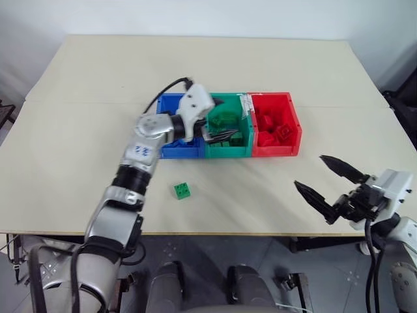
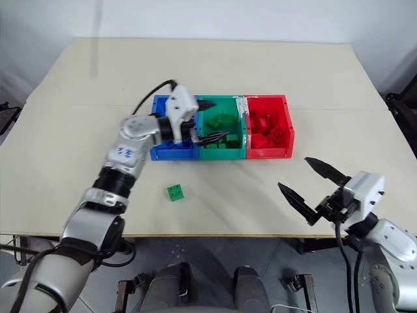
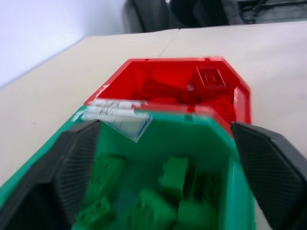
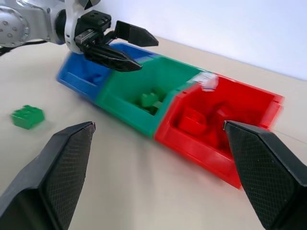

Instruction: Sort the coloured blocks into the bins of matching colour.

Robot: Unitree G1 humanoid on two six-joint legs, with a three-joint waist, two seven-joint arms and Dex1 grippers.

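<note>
Three joined bins stand mid-table: blue (image 1: pixel 171 104), green (image 1: pixel 228 151) and red (image 1: pixel 294 127). Several green blocks (image 3: pixel 175 177) lie in the green bin and several red blocks (image 1: pixel 273 134) in the red one. My left gripper (image 1: pixel 225 125) hovers open over the green bin with nothing between its fingers (image 3: pixel 72 163). A single green block (image 1: pixel 182 190) sits on the table in front of the blue bin. Near the table's front right edge, my right gripper (image 1: pixel 309 170) is held open and empty, aimed toward the bins.
A white tag (image 1: pixel 246 104) sits on the wall between the green and red bins. The beige table (image 1: pixel 195 65) stretches wide behind and beside the bins. A black cable (image 1: pixel 166 91) loops over my left wrist.
</note>
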